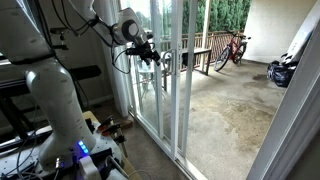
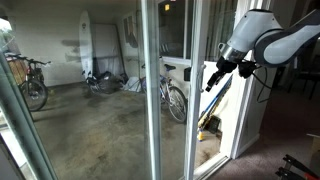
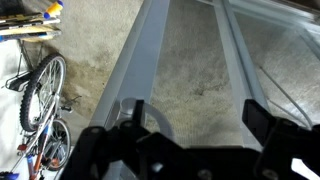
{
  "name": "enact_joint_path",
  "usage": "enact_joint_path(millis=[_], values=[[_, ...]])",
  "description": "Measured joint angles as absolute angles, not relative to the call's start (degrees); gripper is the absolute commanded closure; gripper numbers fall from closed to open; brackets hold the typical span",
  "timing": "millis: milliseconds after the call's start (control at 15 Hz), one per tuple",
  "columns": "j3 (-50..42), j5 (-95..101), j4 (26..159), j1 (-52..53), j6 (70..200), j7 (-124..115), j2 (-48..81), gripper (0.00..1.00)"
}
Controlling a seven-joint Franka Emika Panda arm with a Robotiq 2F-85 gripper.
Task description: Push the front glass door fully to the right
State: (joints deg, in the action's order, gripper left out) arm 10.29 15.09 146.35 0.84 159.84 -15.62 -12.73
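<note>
- Right now the claw [image 3: 185, 150] is spread wide, its two dark fingers [image 3: 100, 150] standing apart at the bottom of the wrist view with nothing between them.
- It hangs at about handle height, just beside the white upright of the front glass door [image 3: 140, 65]. That placement suits a sideways shove against the frame more than a pinch.
- In both exterior views the door stands tall in its track, with the arm reaching out so the claw [image 1: 151, 54] slants down towards the upright edge.
- A curved white loop handle [image 3: 133, 103] shows on that upright, just ahead of the claw. I cannot tell whether a finger touches it or the frame.
- Judging by the upright, which sits near the middle of the opening [image 2: 160, 90], the door is not yet fully to the right, so most of the slide seems to remain.
- Spread fingers make sense here, since one finger can hook behind the handle or press flat on the frame and carry the panel along.
- Beyond the glass lies a concrete patio floor [image 1: 230, 110] with a bicycle [image 1: 232, 48] against the far railing, well clear of the door's travel.
- The likely risk is the finger slipping off the narrow frame edge and onto the glass.
</note>
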Motion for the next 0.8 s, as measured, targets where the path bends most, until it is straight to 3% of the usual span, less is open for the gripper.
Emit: enact_joint_path(millis=[333, 800], values=[[14.1, 31.7, 148.8, -7.7, 172.7, -29.4, -12.3, 0.0], [22.7, 49.1, 148.3, -20.8, 176.4, -44.6, -13.4, 0.0]])
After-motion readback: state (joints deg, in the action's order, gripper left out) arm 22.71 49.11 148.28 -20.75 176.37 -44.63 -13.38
